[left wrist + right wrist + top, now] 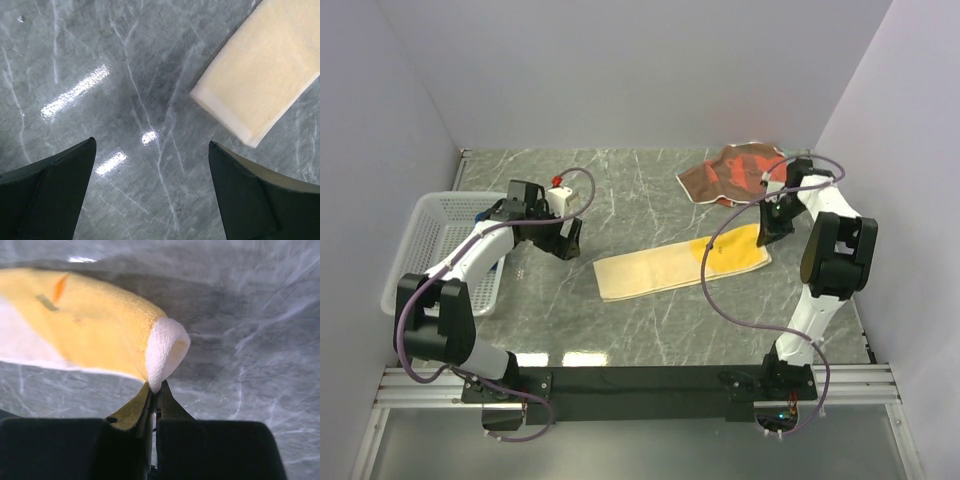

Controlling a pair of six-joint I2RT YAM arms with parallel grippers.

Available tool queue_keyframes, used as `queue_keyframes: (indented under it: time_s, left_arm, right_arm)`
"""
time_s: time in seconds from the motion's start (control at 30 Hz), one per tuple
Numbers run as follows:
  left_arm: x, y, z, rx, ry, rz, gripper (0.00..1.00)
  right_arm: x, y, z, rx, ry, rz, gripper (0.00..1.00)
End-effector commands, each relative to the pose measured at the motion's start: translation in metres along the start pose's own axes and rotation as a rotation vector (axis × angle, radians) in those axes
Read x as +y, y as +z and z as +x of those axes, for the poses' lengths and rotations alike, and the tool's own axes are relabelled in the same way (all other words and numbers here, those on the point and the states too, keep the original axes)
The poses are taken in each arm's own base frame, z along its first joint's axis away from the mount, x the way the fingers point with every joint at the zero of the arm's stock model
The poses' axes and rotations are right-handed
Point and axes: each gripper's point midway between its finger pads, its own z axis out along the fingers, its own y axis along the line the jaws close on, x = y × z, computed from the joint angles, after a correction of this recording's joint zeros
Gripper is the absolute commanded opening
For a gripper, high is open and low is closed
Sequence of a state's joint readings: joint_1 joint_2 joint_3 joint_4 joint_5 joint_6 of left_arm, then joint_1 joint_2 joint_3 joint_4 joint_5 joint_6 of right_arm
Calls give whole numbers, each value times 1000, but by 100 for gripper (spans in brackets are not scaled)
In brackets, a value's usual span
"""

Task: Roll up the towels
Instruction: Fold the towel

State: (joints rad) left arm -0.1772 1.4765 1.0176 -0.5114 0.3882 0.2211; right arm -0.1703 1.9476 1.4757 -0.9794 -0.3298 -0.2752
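top: yellow towel (665, 268) flat mid-surface (640, 200); right fingers (767, 230) at its right end, left fingers (567, 240) just off its left end.
left wrist: left fingers wide apart, empty; cream towel end far-right of them, not touching.
right wrist: right fingers together, clamped on curled towel edge.
judgement: turn edge over evenly leftward, roll tight, left fingers open, clear of far end.
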Motion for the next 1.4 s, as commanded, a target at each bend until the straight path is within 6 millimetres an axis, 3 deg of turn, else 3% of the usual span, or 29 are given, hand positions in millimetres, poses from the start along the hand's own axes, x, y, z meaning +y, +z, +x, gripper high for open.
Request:
queue_keyframes:
  time_s: [0.0, 0.1, 0.3, 0.5, 0.7, 0.87, 1.23, 1.37]
  left_arm:
    - [-6, -18, -31, -110, 1, 38, 99]
    - [-9, -20, -32, -109, -38, 89, 99]
    - [-3, -20, -34, -103, -110, 111, 99]
    - [-2, -22, -31, -112, -124, 88, 100]
    - [-2, -21, -26, -93, -140, 85, 99]
    - [-2, -20, -22, -86, -137, 84, 99]
    - [-2, -17, -19, -70, -139, 92, 99]
    - [-2, -16, -17, -64, -138, 95, 99]
  right_arm:
    - [35, -46, -10, -62, -96, -57, 0]
    - [72, -45, -2, -26, -138, -147, 0]
    - [165, -32, 14, 29, -241, -359, 0]
    - [222, -4, 18, 99, -309, -449, 0]
    - [249, 29, 29, 171, -332, -470, 0]
    - [265, 41, 26, 168, -349, -478, 0]
    - [273, 45, 12, 151, -334, -485, 0]
    - [273, 55, 15, 177, -332, -478, 0]
